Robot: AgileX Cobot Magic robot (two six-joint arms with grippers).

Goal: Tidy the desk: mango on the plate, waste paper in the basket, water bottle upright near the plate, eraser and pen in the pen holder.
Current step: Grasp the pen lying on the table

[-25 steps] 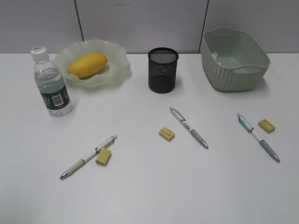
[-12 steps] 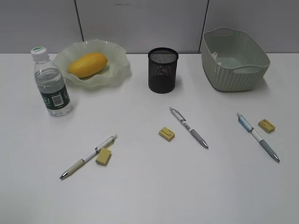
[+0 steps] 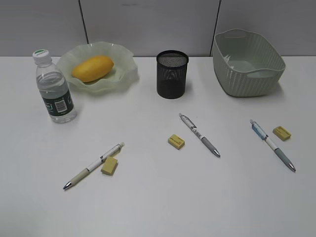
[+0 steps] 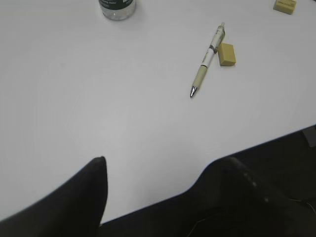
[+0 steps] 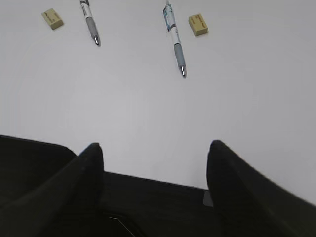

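The mango lies on the plate at the back left, and the water bottle stands upright beside them. The pen holder is at the back centre and the basket at the back right. On the desk three pens each have a yellow eraser close by. Waste paper shows in the basket. My left gripper hangs open and empty over the front edge, well short of a pen. My right gripper is open too, short of another pen.
The desk's front edge crosses both wrist views just at the fingertips, with dark floor below. A grey panel wall backs the desk. Neither arm shows in the exterior view.
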